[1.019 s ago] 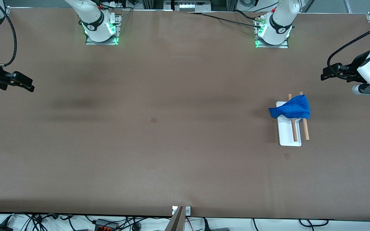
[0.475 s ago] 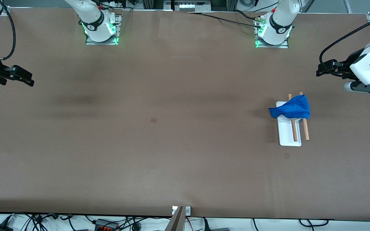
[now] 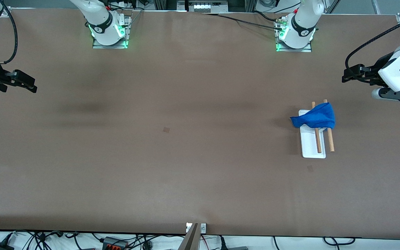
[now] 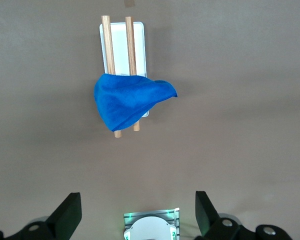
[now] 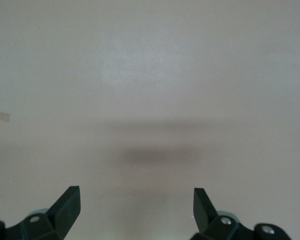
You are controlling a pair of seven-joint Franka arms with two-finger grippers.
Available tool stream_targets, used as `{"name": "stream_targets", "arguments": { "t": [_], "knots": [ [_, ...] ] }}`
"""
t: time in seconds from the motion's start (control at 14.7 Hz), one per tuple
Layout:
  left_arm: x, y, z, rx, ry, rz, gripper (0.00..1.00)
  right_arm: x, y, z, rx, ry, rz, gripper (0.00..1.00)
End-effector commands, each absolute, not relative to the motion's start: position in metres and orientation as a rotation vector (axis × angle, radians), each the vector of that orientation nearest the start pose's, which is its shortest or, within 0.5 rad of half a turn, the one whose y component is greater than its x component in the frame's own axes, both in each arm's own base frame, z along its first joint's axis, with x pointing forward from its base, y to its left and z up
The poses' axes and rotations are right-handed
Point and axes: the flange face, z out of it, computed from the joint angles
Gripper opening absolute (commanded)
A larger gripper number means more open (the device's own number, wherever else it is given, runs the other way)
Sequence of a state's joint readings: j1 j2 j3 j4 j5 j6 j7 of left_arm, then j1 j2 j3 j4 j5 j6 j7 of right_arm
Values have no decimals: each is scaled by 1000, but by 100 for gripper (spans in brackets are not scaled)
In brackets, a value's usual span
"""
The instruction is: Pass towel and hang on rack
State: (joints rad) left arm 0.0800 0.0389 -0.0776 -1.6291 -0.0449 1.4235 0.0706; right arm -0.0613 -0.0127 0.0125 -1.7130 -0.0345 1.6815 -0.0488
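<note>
- The rack [image 3: 313, 144] is seen on the brown table [image 3: 186, 156] toward the left arm's end, its white base flat and its two wooden rods [image 3: 329, 140] running parallel above the base.
- A blue towel [image 3: 315, 117] is draped across both rods at the rod ends farther from the front camera; one corner trails off the rack toward the right arm's end of the table.
- In the left wrist view the towel [image 4: 128, 101] and rack [image 4: 122, 50] are seen at about 12 o'clock from the left gripper [image 4: 137, 215], well apart from it, with bare table between.
- The left gripper [image 3: 348, 74] is held in the air over the table's edge at the left arm's end; its jaws are spread wide and nothing is held between them.
- The right gripper [image 3: 30, 87] is held over the table at the right arm's end, well apart from the rack; its jaws are likewise spread, with only bare table shown past them in the right wrist view [image 5: 137, 212].
</note>
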Motion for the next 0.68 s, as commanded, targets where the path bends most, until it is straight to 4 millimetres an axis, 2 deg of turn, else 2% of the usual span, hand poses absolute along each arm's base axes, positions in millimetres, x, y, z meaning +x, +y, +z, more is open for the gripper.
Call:
{"name": "stream_targets", "arguments": {
  "t": [0.0, 0.61],
  "knots": [
    [543, 0, 572, -3168, 141, 377, 100, 549, -27, 577, -3164, -11, 36, 100],
    [556, 0, 575, -3179, 136, 233, 100, 547, -29, 576, -3163, -2, 50, 100]
  ]
}}
